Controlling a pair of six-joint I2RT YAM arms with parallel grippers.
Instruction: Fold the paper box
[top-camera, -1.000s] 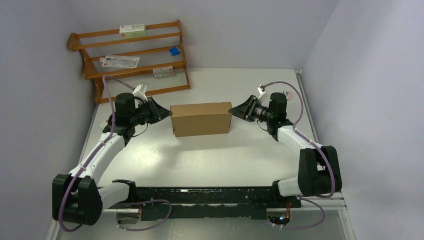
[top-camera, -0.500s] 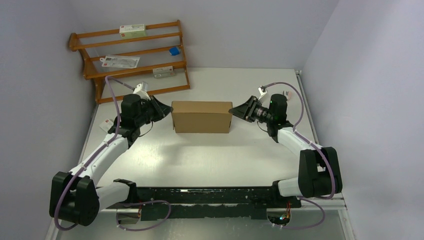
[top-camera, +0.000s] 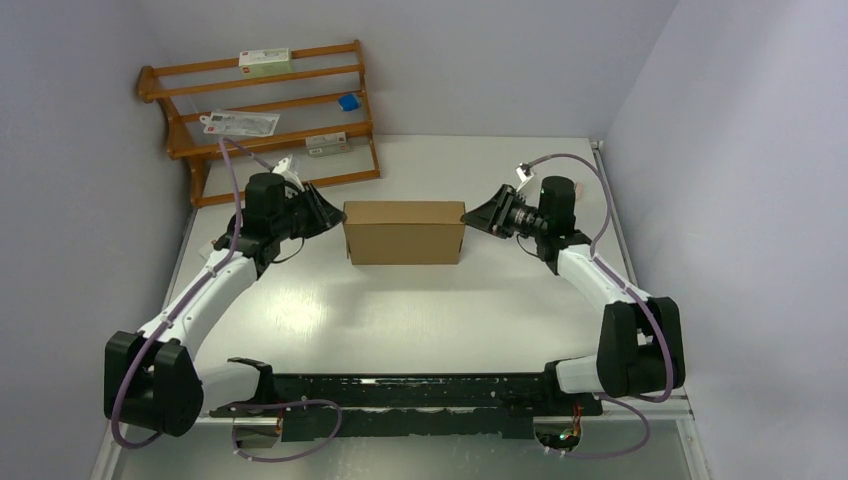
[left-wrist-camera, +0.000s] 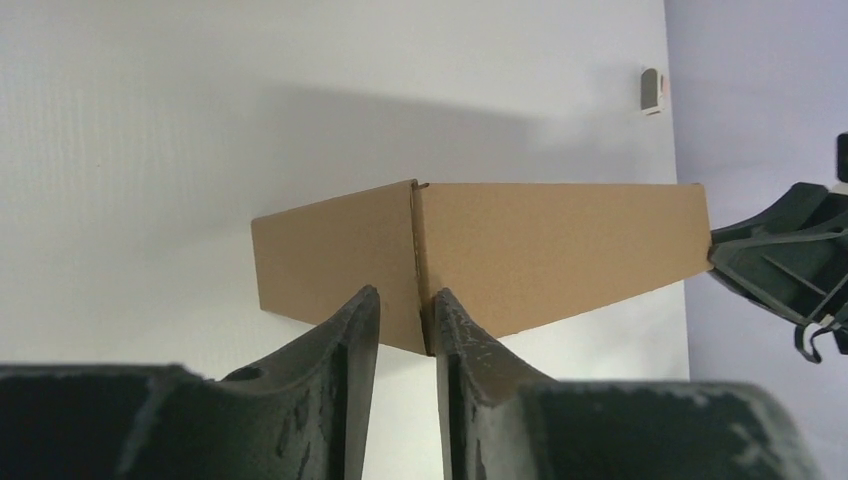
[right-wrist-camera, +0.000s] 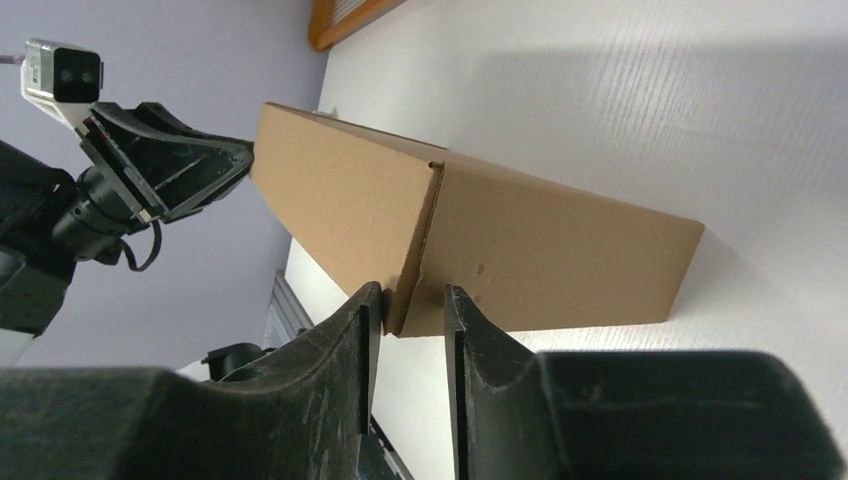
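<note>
The paper box (top-camera: 403, 232) is a closed, plain brown cardboard box held up above the middle of the white table. My left gripper (top-camera: 338, 214) points at its left end and my right gripper (top-camera: 468, 216) at its right end, both tips against the cardboard. In the left wrist view the box (left-wrist-camera: 520, 240) shows a vertical corner edge just past my left gripper (left-wrist-camera: 405, 300), whose jaws stand a narrow gap apart. In the right wrist view a corner of the box (right-wrist-camera: 540, 250) with a flap seam sits at the mouth of my right gripper (right-wrist-camera: 412, 295), also narrowly open.
A wooden rack (top-camera: 270, 120) with small white packets and a blue item leans at the back left. A small white object (left-wrist-camera: 652, 90) lies near the far right wall. Walls close in on both sides, and a black rail (top-camera: 400, 390) runs along the near edge.
The left arm swung farther from the bases and the box turned square to the table edge, shifting slightly away. The left jaws parted a little. The right gripper followed the box's end.
</note>
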